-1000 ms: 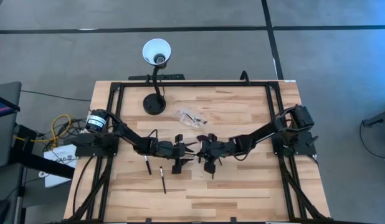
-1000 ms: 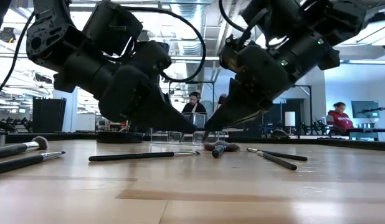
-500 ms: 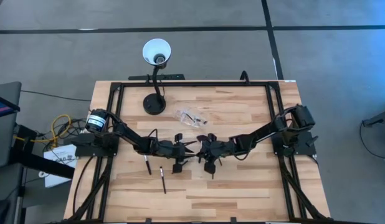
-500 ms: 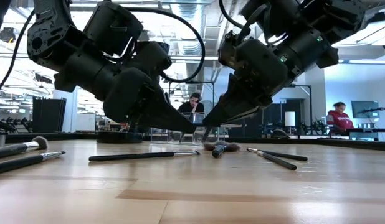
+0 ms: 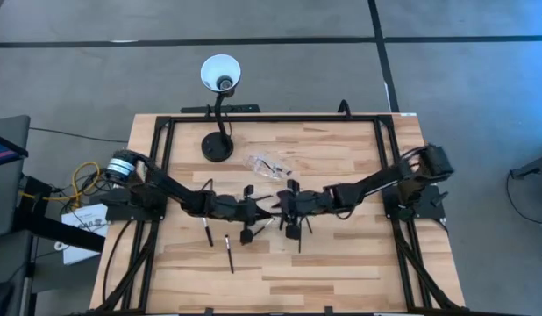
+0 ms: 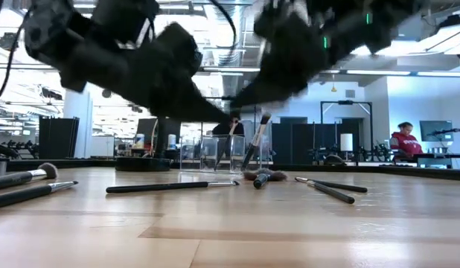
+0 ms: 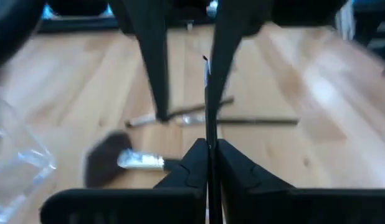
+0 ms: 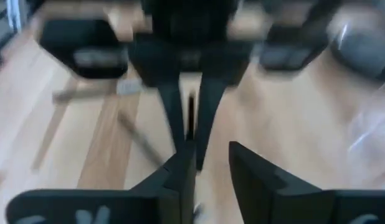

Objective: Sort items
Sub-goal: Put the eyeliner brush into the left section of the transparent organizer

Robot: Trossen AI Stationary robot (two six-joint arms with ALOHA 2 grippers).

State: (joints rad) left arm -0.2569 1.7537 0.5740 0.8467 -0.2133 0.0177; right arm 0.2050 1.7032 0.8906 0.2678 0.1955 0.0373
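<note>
Now | left claw (image 7: 208,149) pinching brush (image 7: 207,99) | right claw (image 8: 205,155) spread, mid-table

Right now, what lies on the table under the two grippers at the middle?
Under the left gripper and right gripper, several makeup brushes lie flat on the table, one with a wide fan head. One brush hangs lifted between them. The arms hide other brushes from above.
</note>
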